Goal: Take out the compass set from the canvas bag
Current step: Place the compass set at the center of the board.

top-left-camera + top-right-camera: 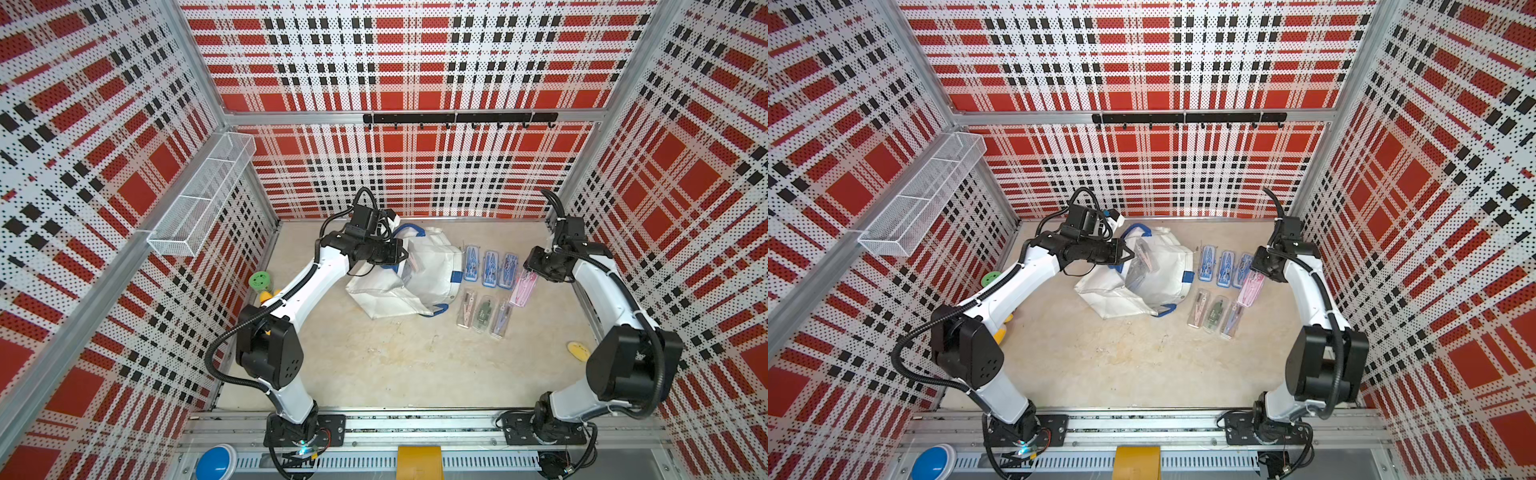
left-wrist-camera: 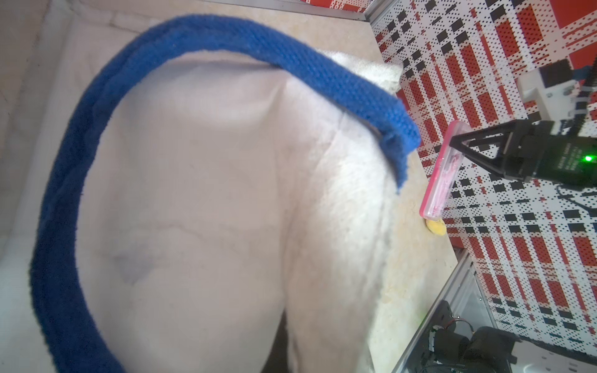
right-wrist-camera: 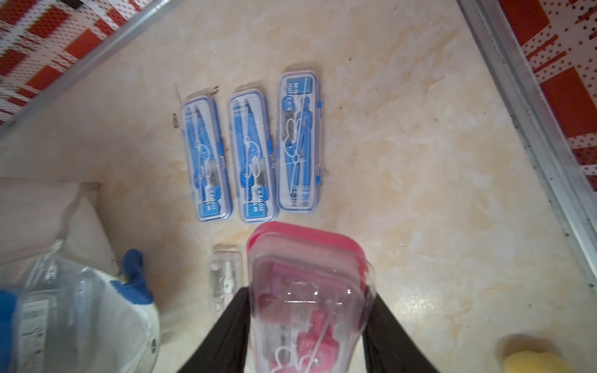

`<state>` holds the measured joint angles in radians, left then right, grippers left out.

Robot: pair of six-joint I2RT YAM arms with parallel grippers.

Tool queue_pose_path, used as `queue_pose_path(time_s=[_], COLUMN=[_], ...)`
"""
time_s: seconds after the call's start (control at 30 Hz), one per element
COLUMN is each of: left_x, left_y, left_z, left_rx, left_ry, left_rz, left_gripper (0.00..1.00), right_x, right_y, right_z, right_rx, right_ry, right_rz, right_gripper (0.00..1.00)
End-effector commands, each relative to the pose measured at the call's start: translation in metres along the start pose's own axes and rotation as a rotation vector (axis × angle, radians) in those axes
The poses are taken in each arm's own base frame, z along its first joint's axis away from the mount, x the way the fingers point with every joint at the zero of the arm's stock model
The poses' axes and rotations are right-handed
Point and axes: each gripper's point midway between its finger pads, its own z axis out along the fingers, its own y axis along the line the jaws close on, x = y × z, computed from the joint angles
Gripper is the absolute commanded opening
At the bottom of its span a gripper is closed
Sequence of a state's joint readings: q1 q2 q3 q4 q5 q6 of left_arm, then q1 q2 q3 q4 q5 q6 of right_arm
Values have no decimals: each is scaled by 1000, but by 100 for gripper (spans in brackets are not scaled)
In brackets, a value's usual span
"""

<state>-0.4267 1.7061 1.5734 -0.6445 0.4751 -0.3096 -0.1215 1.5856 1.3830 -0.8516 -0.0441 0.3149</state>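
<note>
The right gripper [image 3: 310, 294] is clamped across the narrow width of a pink compass set [image 3: 303, 281], a long case with a clear lid. In both top views this case sits right of centre, outside the canvas bag [image 1: 428, 274]. It lies beside a row of three blue cases [image 1: 490, 268] and above a row of three clear ones [image 1: 484, 311] on the worktop [image 1: 395, 361]. The left wrist view shows the grip near the case's upper end, so the case hangs steeply with its lower end close to the worktop; whether it touches cannot be told.

The left gripper [image 1: 401, 253] is clenched at the bag's rim near the frame's centre. It appears to pinch the fabric beside a blue handle [image 2: 226, 42], though the contact itself is hidden.

The case looks light, rigid and smooth, so it will probably slip or swing if held lightly by one end. A hold across the short sides nearer the middle would steady it. Its lid and latches seem thin, so hard squeezing is unwise.

The bag is soft and slumped, and likely folds shut unless its rim is held up. Another boxed set [image 1: 1144, 253] shows in its mouth. It offers its flat sides to a grip only if the fabric is kept clear.
</note>
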Motion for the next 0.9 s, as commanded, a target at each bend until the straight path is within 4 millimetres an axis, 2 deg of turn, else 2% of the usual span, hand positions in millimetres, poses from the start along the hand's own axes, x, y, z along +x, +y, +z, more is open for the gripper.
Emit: queue_pose_path(time_s=[0.0,0.37,0.57,0.87], left_x=[-24,-14,-7,-13], left_y=[-34,-31,-24,-12], left_z=[-33,-45,-44,-39], left_rx=[88,62,36,-18], left_ry=[-109,-119,-104,-104], left_rz=[75,70,58,38], left_gripper=[0,0,0,0], right_x=[-12,-33,-45,-60], right_y=[-17,-34,-45,-40], right_z=[13,79,107,140], right_rx=[96,184,189,165], right_ry=[3,67,95,124], right_rz=[-74,-131,-114,-117], right_gripper=[38,38,38,39])
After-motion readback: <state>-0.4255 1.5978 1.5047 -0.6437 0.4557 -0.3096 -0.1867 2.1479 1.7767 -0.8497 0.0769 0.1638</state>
